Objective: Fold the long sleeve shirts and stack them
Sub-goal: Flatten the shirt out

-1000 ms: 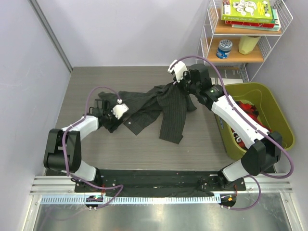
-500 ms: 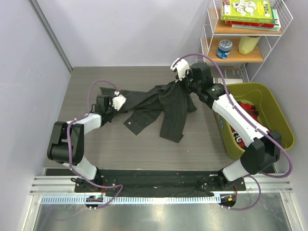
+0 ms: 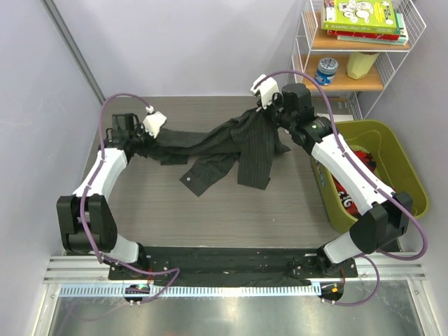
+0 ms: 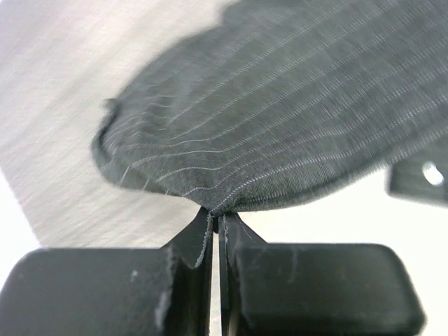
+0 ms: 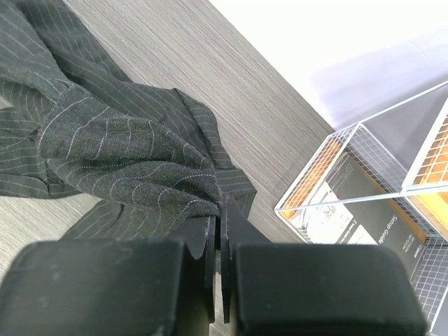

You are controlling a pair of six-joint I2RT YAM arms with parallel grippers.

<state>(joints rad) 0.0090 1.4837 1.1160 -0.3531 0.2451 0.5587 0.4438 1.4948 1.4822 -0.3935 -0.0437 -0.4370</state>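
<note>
While the soft pinstriped charcoal shirt (image 3: 248, 150) sprawls crumpled across the far half of the wood-grain table (image 3: 210, 210), the left gripper (image 4: 215, 222) pinches its curved edge tight and the right gripper (image 5: 220, 204) clamps a bunched fold. Bare table stretches toward the arm bases (image 3: 224, 262).

Ahead of the left gripper (image 4: 217, 225), the shirt (image 4: 280, 119) is smeared with blur and runs off the top and right edges. Its pinched hem vanishes between the pressed-together jaws. Right of the right gripper (image 5: 220, 210), the rack (image 5: 315, 175) is cropped. Behind that gripper, the right arm (image 3: 350, 175) covers part of the bin (image 3: 409, 164).
</note>
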